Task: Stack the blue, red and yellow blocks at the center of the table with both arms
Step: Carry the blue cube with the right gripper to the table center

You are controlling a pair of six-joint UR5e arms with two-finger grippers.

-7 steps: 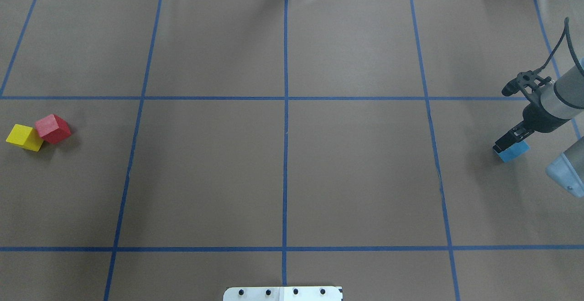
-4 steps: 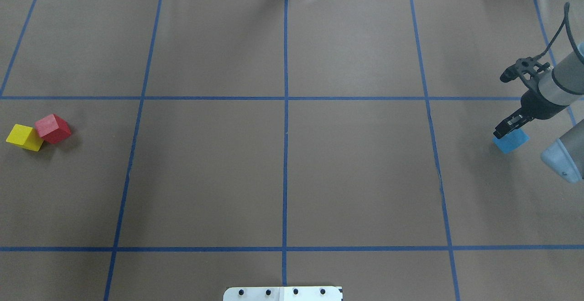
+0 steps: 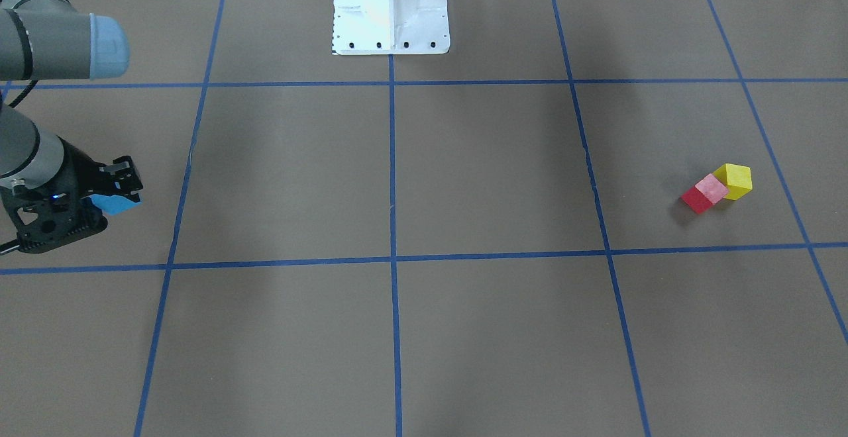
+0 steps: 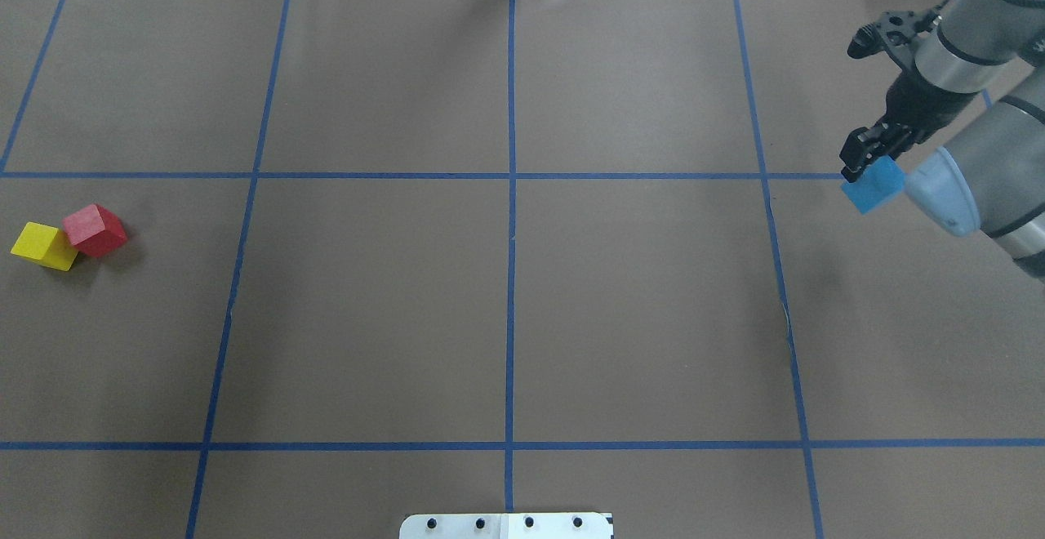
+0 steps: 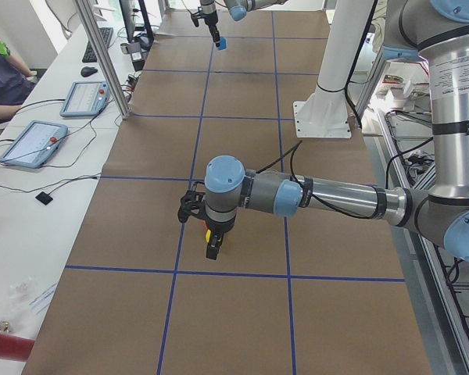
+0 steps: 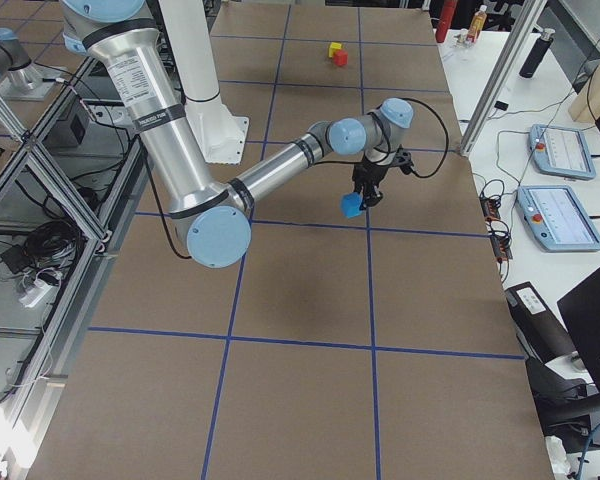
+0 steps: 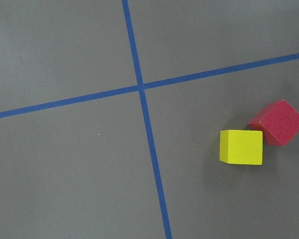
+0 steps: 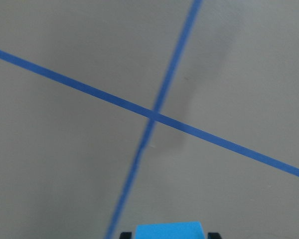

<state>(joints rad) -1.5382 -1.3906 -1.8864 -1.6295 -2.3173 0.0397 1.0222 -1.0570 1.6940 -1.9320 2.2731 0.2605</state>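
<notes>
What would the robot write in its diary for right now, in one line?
right gripper: shut on blue block, above table | left gripper: state unclear | red block, yellow block: touching, on table | stack: not started

The table (image 4: 637,318) is big, flat and brown. Thin blue tape lines (image 4: 510,278) cut it into large squares. Two small blocks sit on it, far over at the robot's left end. The yellow block (image 4: 42,246) and the red block (image 4: 95,230) are right up against each other. A white base (image 3: 389,10) stands on the table at the robot's side, in the middle.
</notes>
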